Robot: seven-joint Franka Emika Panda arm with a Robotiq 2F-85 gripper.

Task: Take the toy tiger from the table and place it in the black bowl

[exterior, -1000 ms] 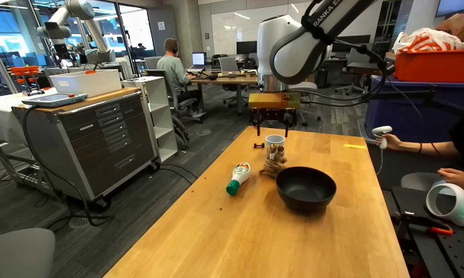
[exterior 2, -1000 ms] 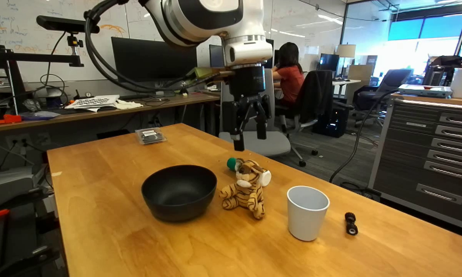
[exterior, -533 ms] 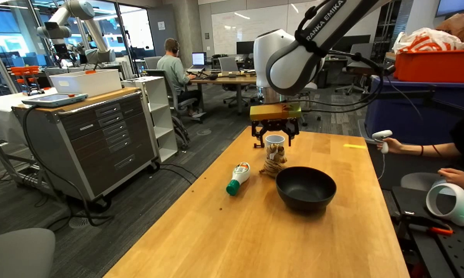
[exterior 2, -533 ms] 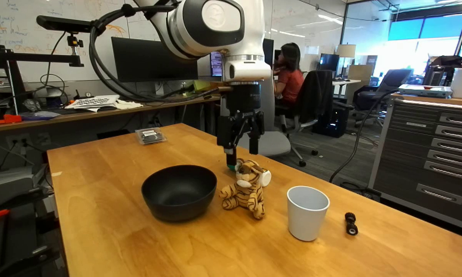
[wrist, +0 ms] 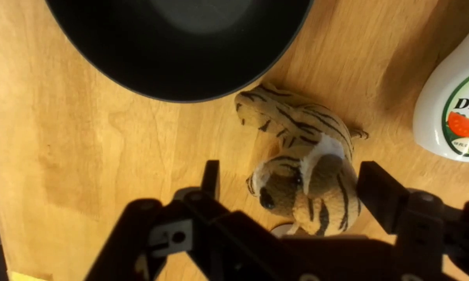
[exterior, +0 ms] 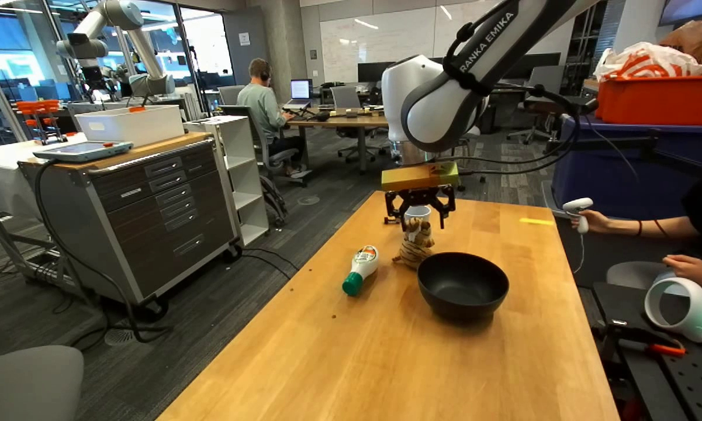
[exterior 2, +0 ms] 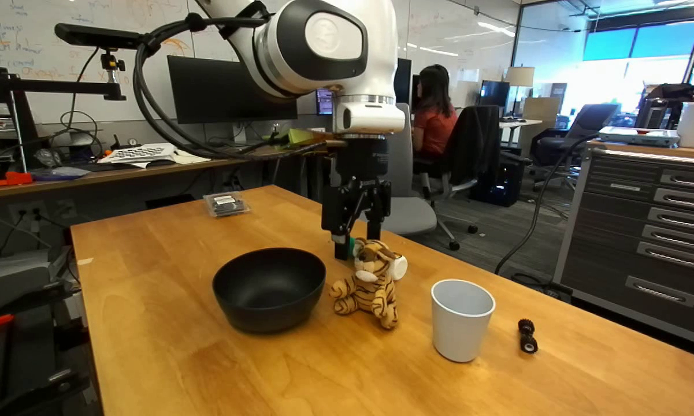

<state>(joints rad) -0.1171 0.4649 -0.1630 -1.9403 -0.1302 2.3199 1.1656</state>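
The toy tiger, tan with dark stripes, sits upright on the table in both exterior views. The black bowl stands close beside it, also in both exterior views, and shows nothing inside. In the wrist view, the tiger's head lies between the two spread fingers, and the bowl's rim is at the top. My gripper is open, pointing down at about the height of the tiger's head; it also shows in an exterior view. One finger is very near the head's side; I cannot tell whether it touches.
A white cup stands near the tiger, with a small black wheeled piece beyond it. A white bottle with a green cap lies on the tiger's other side from the bowl. A clear packet lies near the table's end.
My gripper has come down from well above the table to the tiger's head height, staying open. The tiger, bowl, cup and bottle have not moved.
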